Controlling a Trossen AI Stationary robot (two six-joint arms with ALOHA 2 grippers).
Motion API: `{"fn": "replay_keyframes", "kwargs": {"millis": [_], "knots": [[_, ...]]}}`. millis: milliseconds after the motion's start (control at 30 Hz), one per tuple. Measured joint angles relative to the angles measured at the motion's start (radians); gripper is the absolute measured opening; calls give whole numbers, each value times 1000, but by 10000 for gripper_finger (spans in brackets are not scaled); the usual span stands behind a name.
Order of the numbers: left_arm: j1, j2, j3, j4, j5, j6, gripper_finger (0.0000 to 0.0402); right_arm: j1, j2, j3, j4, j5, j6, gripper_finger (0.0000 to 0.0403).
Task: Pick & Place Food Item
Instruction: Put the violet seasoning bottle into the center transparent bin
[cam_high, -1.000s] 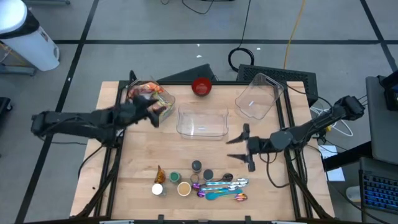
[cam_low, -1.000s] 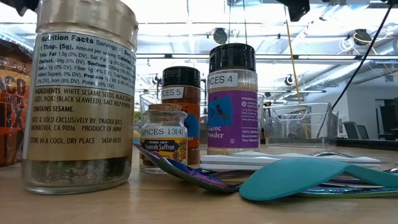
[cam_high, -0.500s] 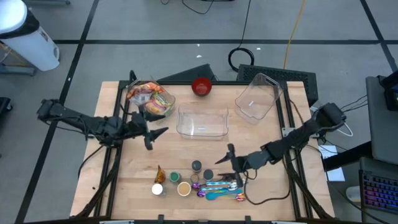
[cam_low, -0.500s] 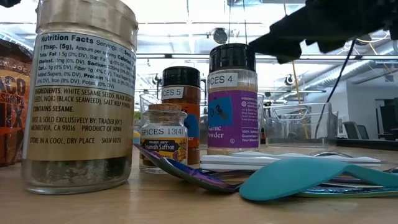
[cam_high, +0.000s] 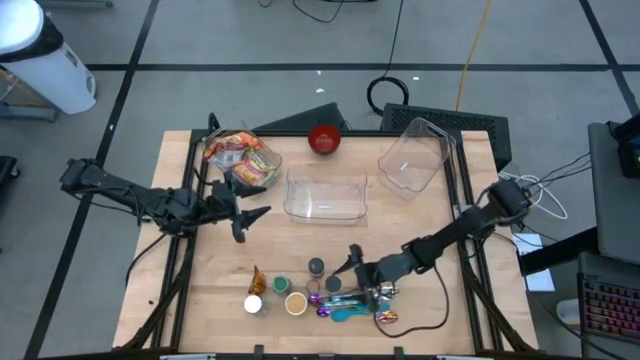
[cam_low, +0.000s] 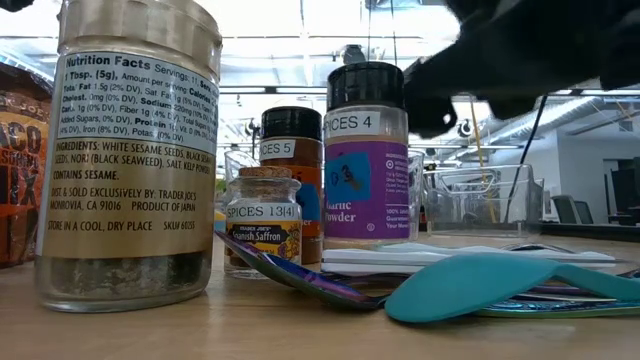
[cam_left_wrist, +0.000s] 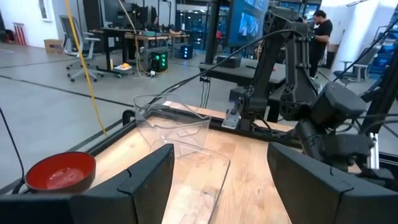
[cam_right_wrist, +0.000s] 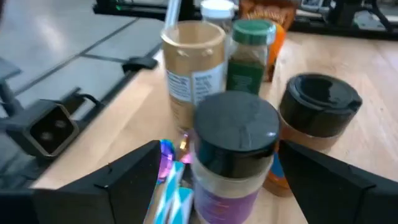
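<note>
Table (cam_high: 220, 270): pale bare wood, matt. Bins (cam_high: 325, 195): clear glossy plastic. Bowl (cam_high: 323, 139): glossy red. Spoons (cam_low: 300, 277): shiny iridescent metal.

A grey concrete floor (cam_high: 250, 40) crossed by dark taped lines surrounds the light wooden table (cam_high: 220, 270). A black cable coil (cam_high: 388, 92) lies behind it. Beyond are desks with a white office chair (cam_left_wrist: 73, 37), monitors, and bright ceiling strip lights (cam_low: 290, 45).
</note>
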Motion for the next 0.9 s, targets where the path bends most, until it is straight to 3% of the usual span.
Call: {"fn": "replay_keyframes", "kwargs": {"millis": [567,900], "knots": [[0,0,0,-3,0,-6,266,-34,15,16,17,3,34,273],[0,0,0,-4,-1,-7,266,-34,15,16,16,2,14,186]]}}
